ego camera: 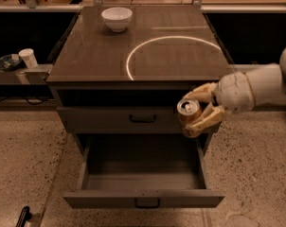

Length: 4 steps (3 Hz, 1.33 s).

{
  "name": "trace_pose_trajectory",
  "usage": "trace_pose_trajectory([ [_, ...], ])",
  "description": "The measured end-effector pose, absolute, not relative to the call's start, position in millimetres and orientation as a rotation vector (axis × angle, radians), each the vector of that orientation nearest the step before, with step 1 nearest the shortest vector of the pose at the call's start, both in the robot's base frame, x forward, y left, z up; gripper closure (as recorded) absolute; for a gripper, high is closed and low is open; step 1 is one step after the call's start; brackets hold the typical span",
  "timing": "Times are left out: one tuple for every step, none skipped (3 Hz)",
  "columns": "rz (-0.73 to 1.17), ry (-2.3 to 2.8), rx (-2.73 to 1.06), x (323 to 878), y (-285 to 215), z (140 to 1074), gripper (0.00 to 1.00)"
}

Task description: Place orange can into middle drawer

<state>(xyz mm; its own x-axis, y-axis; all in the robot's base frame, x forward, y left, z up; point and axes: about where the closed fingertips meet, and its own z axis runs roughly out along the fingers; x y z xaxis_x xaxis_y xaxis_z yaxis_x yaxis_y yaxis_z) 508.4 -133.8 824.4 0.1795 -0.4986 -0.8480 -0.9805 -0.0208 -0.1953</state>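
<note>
Status: gripper (188, 112) comes in from 3 o'clock and hangs in front of the cabinet, below the worktop (95, 56) edge. Its fingers (205, 92) are clamped on the orange can (189, 119), one above it and one below.

Can is airborne, touching nothing else. It is tilted, with the silver lid end facing up and toward 10 o'clock. From where I stand it overlaps the right end of the upper drawer front (100, 119), so it sits over the middle drawer's 1 o'clock corner, close to the right wall.

Middle drawer (110, 200) is pulled out, with bare floor showing. My read: this is the carry-over-and-lower step, and the release is not yet done.

To do it well:
- Shift toward 9 o'clock first, so the can clears the right drawer wall and sits over open floor.
- Descend toward 6 o'clock with margin from the upper front's lower edge; the wrist is bulky there.
- Go low before letting go. A dented can dropped from height will likely bounce or roll.
- Lay it level or stand it on its base. Tilted as it is now, I'd expect it to tip on contact.
- Retract up and out toward 3 o'clock, without clipping the drawer front.

White bowl (117, 18) sits at 11 o'clock on the worktop, well apart, not a factor.
</note>
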Motion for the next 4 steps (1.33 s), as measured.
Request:
trace_pose_trajectory([
  [0.865, 1.327, -1.340, 497, -113, 769, 1.00],
  [0.860, 1.258, -1.238, 508, -97, 774, 1.00],
  [0.903, 1.287, -1.296, 506, -78, 738, 1.00],
  [0.857, 1.356, -1.319, 516, -71, 674, 1.00],
])
